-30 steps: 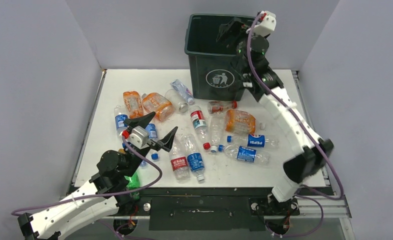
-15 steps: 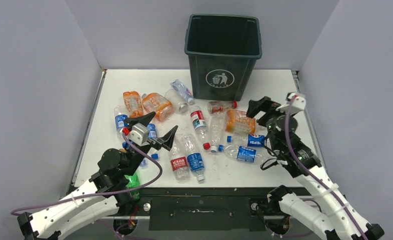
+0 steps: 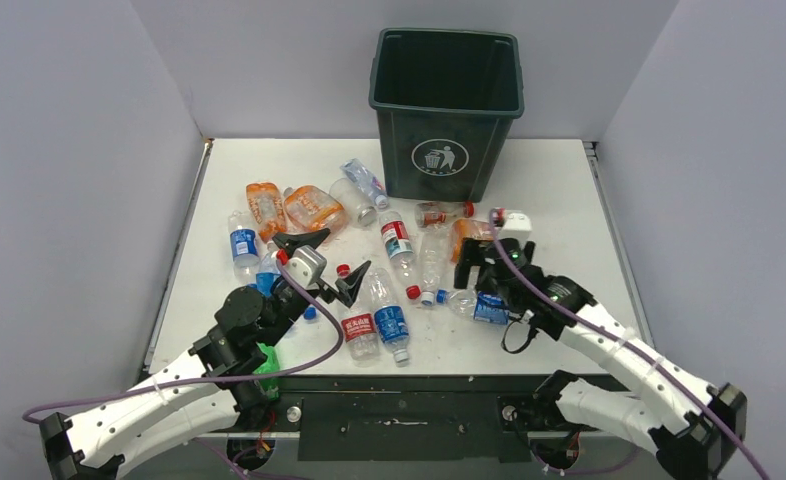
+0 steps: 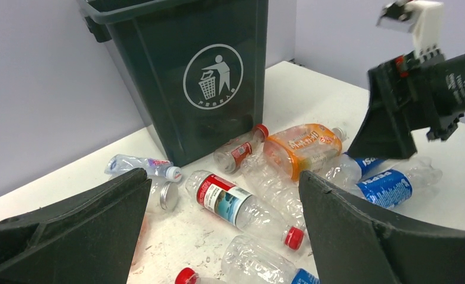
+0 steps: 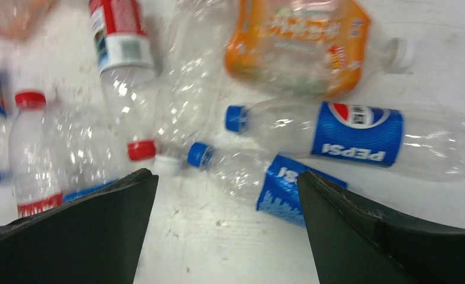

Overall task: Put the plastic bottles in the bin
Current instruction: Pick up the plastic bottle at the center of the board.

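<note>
The dark green bin (image 3: 447, 110) stands at the back of the table; the left wrist view shows its logo front (image 4: 183, 71). Plastic bottles lie scattered in front of it. My left gripper (image 3: 337, 255) hovers open and empty above a red-labelled clear bottle (image 4: 236, 204). My right gripper (image 3: 481, 275) is low over the right-hand cluster, open, nothing between its fingers. Just ahead of its jaws (image 5: 227, 177) lie a blue-labelled crushed bottle (image 5: 289, 186), a Pepsi bottle (image 5: 360, 139) and an orange bottle (image 5: 295, 47). That orange bottle (image 4: 304, 145) also shows beside the right gripper (image 4: 396, 124).
Grey walls close in the table on the left, back and right. Two orange bottles (image 3: 289, 207) and a silver-lidded clear jar (image 3: 352, 200) lie at the left of the bin. A blue-capped bottle and a green item (image 3: 266, 360) sit near the left arm.
The right arm has swung from over the bin down to the bottles on the right of the table, jaws open. The left gripper has shifted a little forward and right.
</note>
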Available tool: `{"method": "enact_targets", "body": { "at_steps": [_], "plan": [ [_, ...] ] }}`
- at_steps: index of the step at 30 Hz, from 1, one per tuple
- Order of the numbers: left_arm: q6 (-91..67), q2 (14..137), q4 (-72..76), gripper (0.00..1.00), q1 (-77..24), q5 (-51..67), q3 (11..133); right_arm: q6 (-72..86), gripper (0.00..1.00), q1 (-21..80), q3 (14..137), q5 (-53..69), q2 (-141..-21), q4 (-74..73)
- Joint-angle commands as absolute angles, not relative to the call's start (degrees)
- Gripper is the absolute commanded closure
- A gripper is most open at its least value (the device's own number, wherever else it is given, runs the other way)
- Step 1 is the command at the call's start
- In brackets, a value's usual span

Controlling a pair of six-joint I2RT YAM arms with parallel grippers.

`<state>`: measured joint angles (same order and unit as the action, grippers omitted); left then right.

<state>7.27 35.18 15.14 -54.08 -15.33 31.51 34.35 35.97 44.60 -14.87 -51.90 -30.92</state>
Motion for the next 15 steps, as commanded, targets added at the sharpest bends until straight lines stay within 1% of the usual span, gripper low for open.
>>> {"method": "enact_targets", "body": {
  "at_steps": [1,3,7,15],
  "plan": [
    [7.57,35.54,15.35,0.04,-54.41,-13.21,34.54,34.30,0.10,48.75,49.51,-25.06,-59.11,-41.25],
    [7.45,35.75,15.23,0.04,-54.40,-13.14,34.63,34.81,0.10,52.01,49.70,-27.50,-63.97,-43.09],
    [7.38,36.20,14.97,0.04,-54.40,-13.49,34.71,34.55,0.10,56.06,48.12,-29.98,-70.05,-40.71],
    [7.65,36.91,14.29,0.04,-54.49,-13.51,35.20,31.00,0.10,54.43,49.04,-30.94,-74.96,-38.22]
  ]
}}
